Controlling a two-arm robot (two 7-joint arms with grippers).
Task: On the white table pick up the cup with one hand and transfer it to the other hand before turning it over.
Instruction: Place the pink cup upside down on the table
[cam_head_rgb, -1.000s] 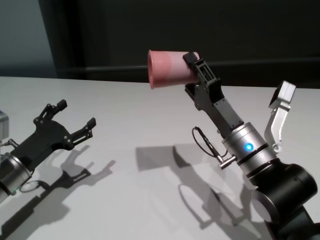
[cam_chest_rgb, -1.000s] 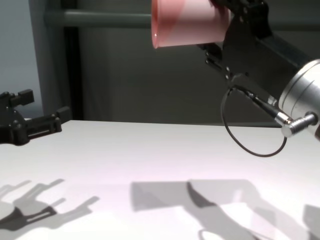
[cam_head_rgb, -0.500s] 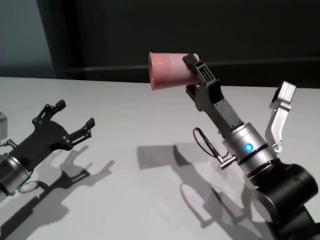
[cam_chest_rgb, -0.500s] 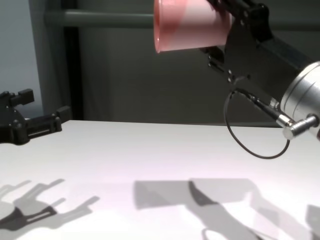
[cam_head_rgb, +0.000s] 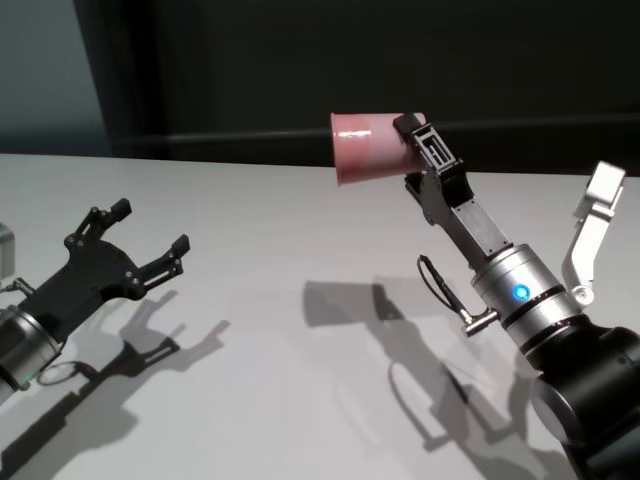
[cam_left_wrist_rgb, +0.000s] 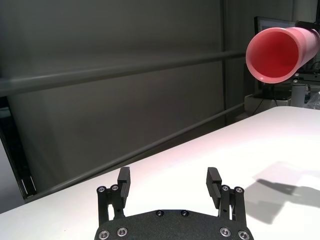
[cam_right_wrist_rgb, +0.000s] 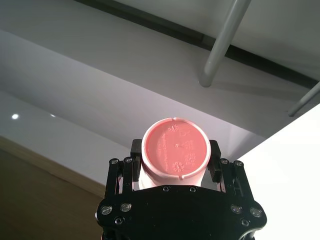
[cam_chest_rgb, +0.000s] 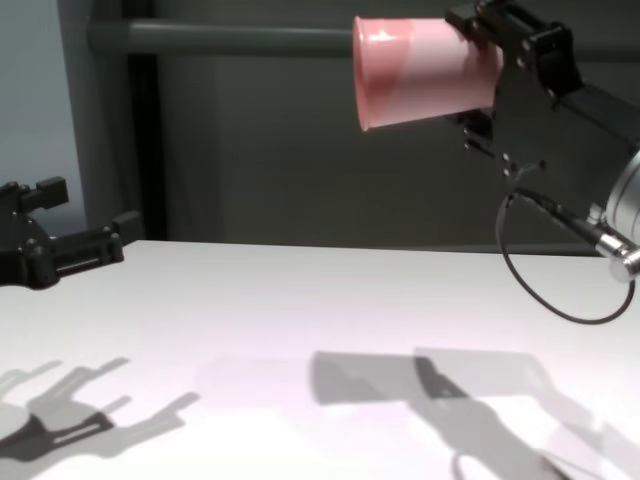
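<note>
High above the white counter (cam_head_rgb: 260, 300), the right hand (cam_head_rgb: 425, 150) clamps the pink cup (cam_head_rgb: 368, 147) by its base, rim sideways. The left hand (cam_head_rgb: 150, 240) waits spread, empty. Light, smooth plastic, likely slippery: grip the midwall gently.

The right gripper (cam_head_rgb: 425, 150) is covering the narrow base end of the pink cup (cam_head_rgb: 368, 146), so in the head view its flat bottom is staying hidden behind the black fingers. The left gripper (cam_chest_rgb: 80, 225) is running off the chest view's edge, its wrist and arm cut away. Behind the right gripper, its arm is leaving the picture too.
</note>
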